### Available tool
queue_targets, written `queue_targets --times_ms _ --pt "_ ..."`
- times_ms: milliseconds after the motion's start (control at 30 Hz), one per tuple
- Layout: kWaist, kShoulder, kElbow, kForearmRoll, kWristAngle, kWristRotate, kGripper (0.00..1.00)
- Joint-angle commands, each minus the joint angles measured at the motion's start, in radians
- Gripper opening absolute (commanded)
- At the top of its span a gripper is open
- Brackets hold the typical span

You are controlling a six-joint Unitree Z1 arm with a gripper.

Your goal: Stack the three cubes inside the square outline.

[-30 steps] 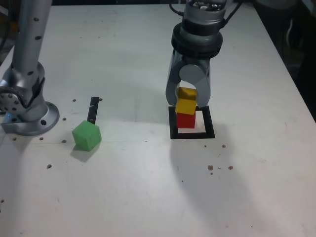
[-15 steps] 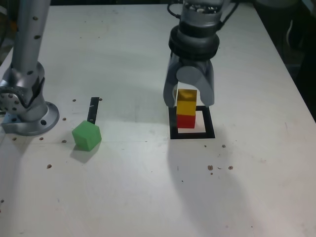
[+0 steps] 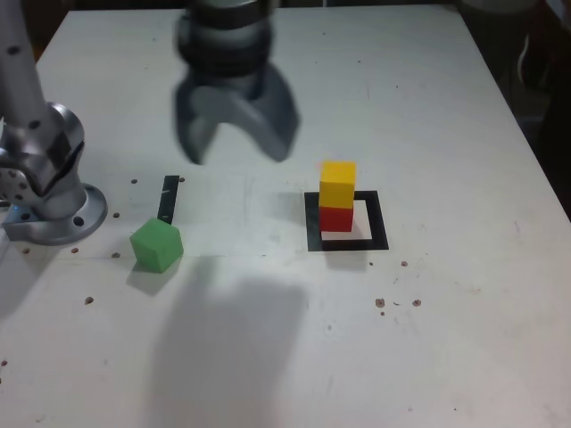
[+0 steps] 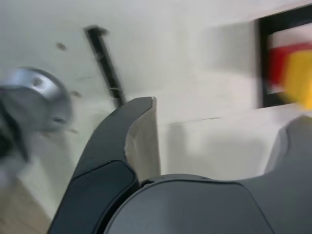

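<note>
Green cube (image 3: 157, 245): on the table (image 3: 428, 339) at the exterior view's left, alone, just beside the near end of the short black strip (image 3: 169, 198), roughly at its 7 o'clock. It has no long axis, being equal-sided; it sits turned so that a vertical edge rather than a flat face points at the camera.

Gripper (image 3: 235, 143): blurred in the exterior view, up off the table, its two jaws spread wide with nothing between them. The wrist view agrees, showing one bare pad (image 4: 144, 141) and only table in the gap.

Key relation: the green cube lies at about 7 o'clock from the gripper in the exterior view, nearer the camera and lower. Because the cube is turned, the jaws would probably need to line up with a pair of its flat faces; the blur leaves their present line unclear.

Square outline (image 3: 346, 244): at about 4 o'clock from the gripper, well apart from the green cube.

Stack: the red cube (image 3: 335, 218) stands inside the outline with the yellow cube (image 3: 337, 184) squarely on top.

Judgement: two of three are placed; the green one remains to be fetched.
</note>
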Motion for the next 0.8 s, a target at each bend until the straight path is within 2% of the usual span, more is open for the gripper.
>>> queue_targets --times_ms 0,167,300,433,633,767 --pt "-0.017 -0.046 0.111 -0.006 0.021 0.026 0.99" --pt "-0.071 -0.098 0.271 -0.044 0.055 0.060 0.99" --pt "-0.127 -0.107 0.346 -0.091 0.047 0.067 0.98" --pt "-0.177 -0.095 0.394 -0.161 0.012 0.068 0.96" --pt "-0.276 -0.065 0.390 -0.233 -0.066 0.060 0.94" --pt "-0.299 -0.053 0.388 -0.246 -0.086 0.055 0.93"
